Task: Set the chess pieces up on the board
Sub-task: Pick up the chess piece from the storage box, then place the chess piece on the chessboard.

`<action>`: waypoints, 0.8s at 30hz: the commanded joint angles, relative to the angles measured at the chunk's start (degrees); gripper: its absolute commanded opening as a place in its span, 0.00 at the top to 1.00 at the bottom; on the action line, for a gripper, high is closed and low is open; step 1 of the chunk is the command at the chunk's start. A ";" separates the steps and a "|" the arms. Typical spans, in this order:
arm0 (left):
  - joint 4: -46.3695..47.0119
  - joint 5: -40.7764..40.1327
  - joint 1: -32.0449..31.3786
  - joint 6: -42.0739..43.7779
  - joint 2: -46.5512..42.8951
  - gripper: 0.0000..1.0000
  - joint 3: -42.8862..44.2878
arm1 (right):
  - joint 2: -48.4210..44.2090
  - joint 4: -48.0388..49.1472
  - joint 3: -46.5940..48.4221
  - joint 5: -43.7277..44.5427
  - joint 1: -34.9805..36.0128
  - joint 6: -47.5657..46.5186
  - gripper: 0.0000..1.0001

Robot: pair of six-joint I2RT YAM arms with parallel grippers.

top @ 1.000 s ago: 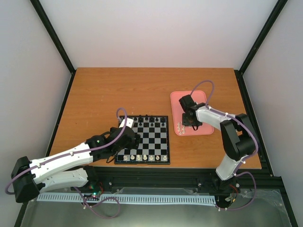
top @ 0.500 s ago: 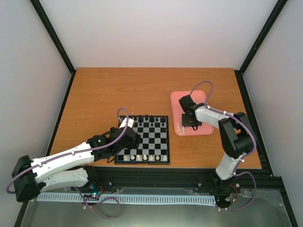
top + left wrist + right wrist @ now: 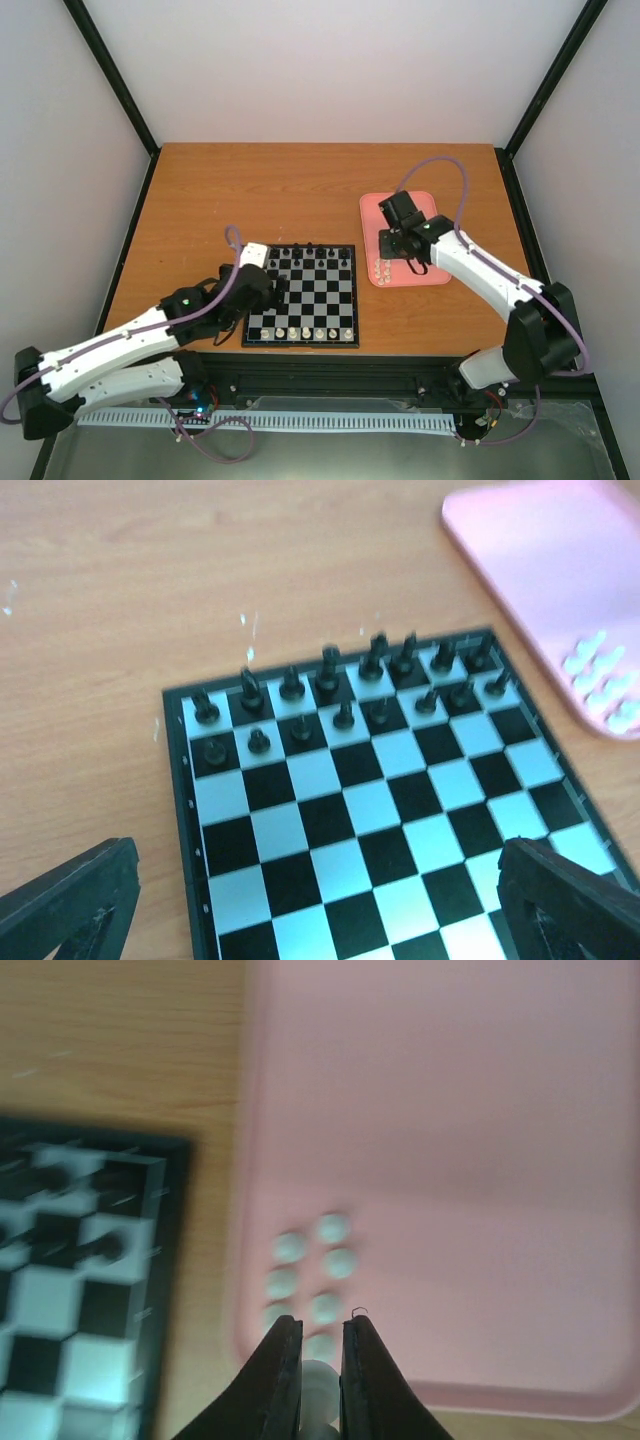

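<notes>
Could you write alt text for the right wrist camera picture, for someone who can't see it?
The right gripper, seen from its own camera, is pinched shut on a small white chess piece at the edge of a pink tray. More white pieces cluster on the tray just beyond; a blurred chessboard with black pieces lies at left.

- Right fingers (image 3: 283, 1375): were partly open, now drawn together, pinching a tiny cream-white chess piece (image 3: 318, 1385) between their tips. Lifted a little and shifted farther over the pink rounded plastic tray (image 3: 428, 205).
- Right arm (image 3: 490, 275): elbow swung down and outward, forearm stretched out.
- Left fingers (image 3: 70, 910): pulled back slightly towards the left edge of the black-and-white checked board (image 3: 318, 300).
</notes>
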 commanded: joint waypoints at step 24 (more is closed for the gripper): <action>-12.58 -9.15 0.33 1.11 -18.05 0.00 23.10 | 23.62 -2.75 25.67 -9.26 39.78 1.95 0.97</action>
